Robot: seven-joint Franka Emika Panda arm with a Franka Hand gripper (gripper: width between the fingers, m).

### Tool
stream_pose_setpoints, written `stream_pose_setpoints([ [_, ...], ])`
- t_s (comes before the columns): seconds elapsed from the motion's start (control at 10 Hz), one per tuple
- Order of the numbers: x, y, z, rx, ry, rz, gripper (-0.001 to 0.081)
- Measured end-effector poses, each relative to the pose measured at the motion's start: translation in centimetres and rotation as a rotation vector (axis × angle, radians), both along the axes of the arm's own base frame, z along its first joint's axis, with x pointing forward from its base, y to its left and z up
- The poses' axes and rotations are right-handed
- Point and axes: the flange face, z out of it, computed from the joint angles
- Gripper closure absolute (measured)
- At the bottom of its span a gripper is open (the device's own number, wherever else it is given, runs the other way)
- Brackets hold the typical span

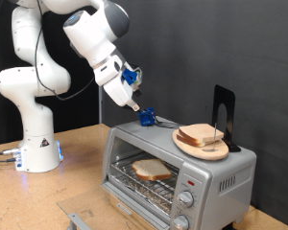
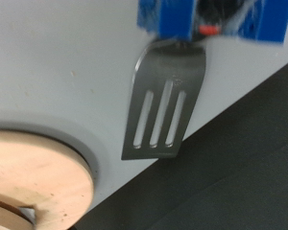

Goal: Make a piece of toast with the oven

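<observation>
Nearest in the exterior view stands the oven (image 1: 179, 169), a boxy silver toaster oven on a wooden table (image 1: 48, 196). Its glass door is open and 2 round knobs (image 1: 187, 190) sit one above the other at its right front. Inside, the piece of toast (image 1: 152, 170) lies flat on the inner wire rack, pale with a golden-brown crust.

On the oven's top, toward the right, a round wooden plate (image 1: 201, 146) carries a stack of bread slices (image 1: 200, 135). Behind the plate a dark upright stand (image 1: 224, 110) rises at the far right edge of the top.

Further back and left, the gripper (image 1: 132, 100) hangs tilted over the far left part of the oven's top, with a blue piece fitted at the camera mount on the hand. Below its tip a small blue block (image 1: 147, 119) rests on the top. Whether the fingers are wide or narrow, I cannot tell. In the wrist view a slotted metal spatula (image 2: 163, 107) with 3 slots lies, its handle in the blue block (image 2: 213, 21), on the pale oven top (image 2: 48, 67), with the rim of the wooden plate (image 2: 38, 187) just beside it.

Farthest left, the white base of the arm (image 1: 34, 125) stands on the table.
</observation>
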Motion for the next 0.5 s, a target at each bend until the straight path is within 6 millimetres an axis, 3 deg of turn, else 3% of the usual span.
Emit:
stream_pose_setpoints([
  [0.5, -3.3, -9.0, -0.3, 0.118, -0.042, 0.006, -0.0003],
])
